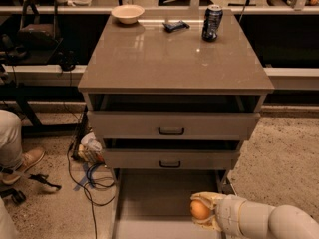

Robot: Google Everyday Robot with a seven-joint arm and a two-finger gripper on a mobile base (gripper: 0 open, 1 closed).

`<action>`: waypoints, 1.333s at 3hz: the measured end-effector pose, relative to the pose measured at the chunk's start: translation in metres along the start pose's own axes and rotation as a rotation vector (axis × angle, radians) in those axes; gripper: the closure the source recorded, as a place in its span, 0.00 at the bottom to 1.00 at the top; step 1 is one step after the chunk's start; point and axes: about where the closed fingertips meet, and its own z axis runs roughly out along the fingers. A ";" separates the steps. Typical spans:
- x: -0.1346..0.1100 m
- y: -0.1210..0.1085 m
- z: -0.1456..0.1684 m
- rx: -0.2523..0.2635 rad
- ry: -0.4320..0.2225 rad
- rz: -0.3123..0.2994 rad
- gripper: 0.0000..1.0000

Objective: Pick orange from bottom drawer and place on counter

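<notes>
The orange (pixel 200 209) is small and round, held between the pale fingers of my gripper (pixel 202 210), which is shut on it. The gripper reaches in from the lower right, over the right side of the open bottom drawer (pixel 144 203), a long grey tray pulled out toward me. The orange sits above the drawer floor. The counter (pixel 164 59) is the wide glossy grey-brown top of the cabinet, well above and behind the gripper.
On the counter stand a dark soda can (pixel 212 23) at the back right, a small dark packet (pixel 176 26) at the back centre and a pale bowl (pixel 127 13) at the back left. Two grey drawer fronts with black handles (pixel 171 131) hang below. Cables (pixel 92 176) and a person's shoe (pixel 22 164) lie left.
</notes>
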 end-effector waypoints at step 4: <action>0.002 -0.211 -0.105 0.368 -0.188 -0.014 1.00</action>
